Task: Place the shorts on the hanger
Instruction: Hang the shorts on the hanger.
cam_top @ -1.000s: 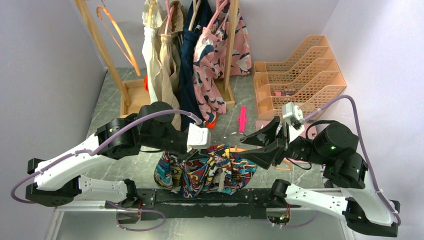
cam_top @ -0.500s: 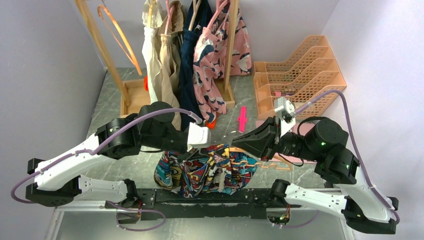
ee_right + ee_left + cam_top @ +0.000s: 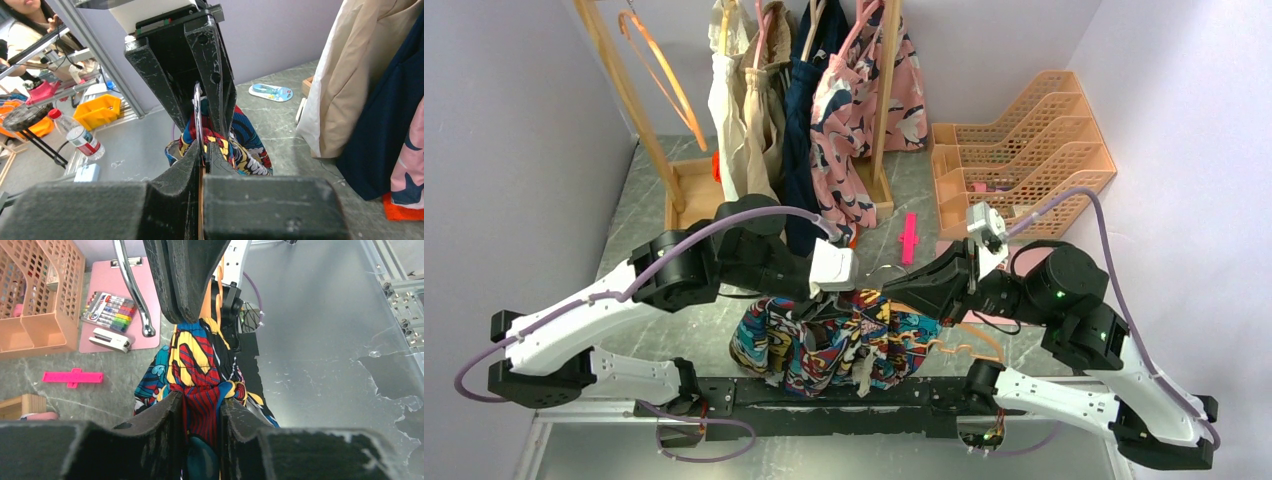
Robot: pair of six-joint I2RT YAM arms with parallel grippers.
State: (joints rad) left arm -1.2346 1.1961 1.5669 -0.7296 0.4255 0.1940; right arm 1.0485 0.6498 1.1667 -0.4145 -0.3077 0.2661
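Pinching shorts (image 3: 192, 357): left tool (image 3: 200, 400); right tool (image 3: 204, 147) clamped on hanger (image 3: 197, 110); print lettering unreadable.

Grey marbled tabletop (image 3: 639, 215) fills my feed. Back left: wooden garment rack base (image 3: 692, 190) stands on it, red-orange item (image 3: 717, 165) against base. Right rear: orange tiered file tray (image 3: 1024, 150). Pink plastic strip (image 3: 909, 238) lies flat between rack and tray. Pink clipboard (image 3: 102, 277) lies just beside tray, with marker pack (image 3: 107, 310) and white stapler (image 3: 112, 340) on top of it. Small blue-and-white object (image 3: 272, 91) lies flat on marble; I can't identify it. Shorts (image 3: 844, 345) bunched at near edge; I can't tell whether they rest on surface.
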